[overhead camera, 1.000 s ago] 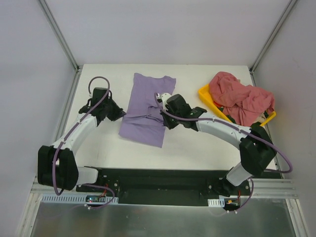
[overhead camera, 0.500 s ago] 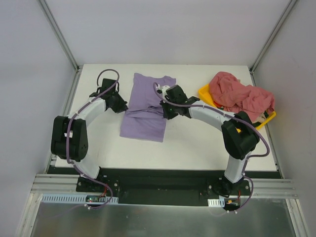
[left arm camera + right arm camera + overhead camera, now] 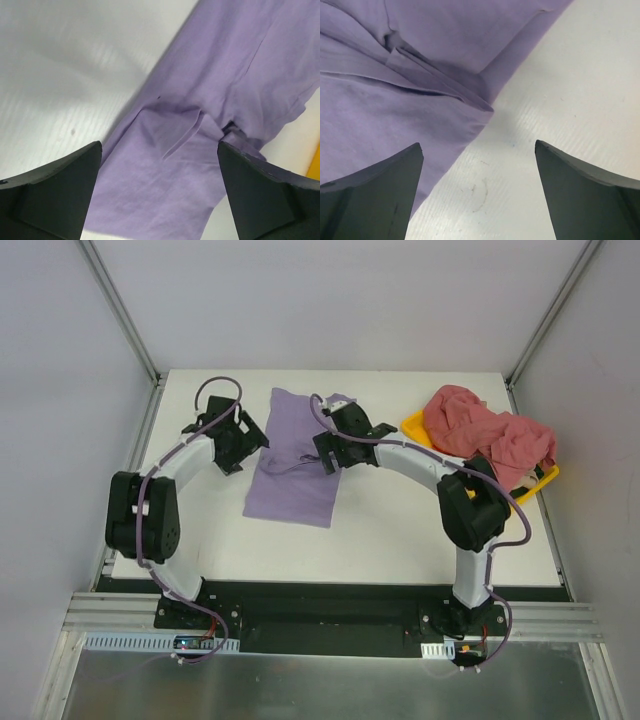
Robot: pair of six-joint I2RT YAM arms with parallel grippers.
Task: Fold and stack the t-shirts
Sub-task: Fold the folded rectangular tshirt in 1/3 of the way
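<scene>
Poised at opposite edges of the lavender t-shirt (image 3: 293,465) flat on the worktop (image 3: 400,530): left hand (image 3: 159,150), right hand (image 3: 478,148), both spread apart, empty, likely for an even fold

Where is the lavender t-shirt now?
Top external view: the lavender t-shirt lies on the table, back centre, between the left gripper and right gripper, left of the yellow tray.

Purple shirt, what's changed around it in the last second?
The left claw and right claw both moved farther up the table, along the sides of the purple shirt. Both are open now, gripping nothing. The shirt's near hem drew slightly farther away. The pink-red shirts and yellow tray stayed put.
</scene>
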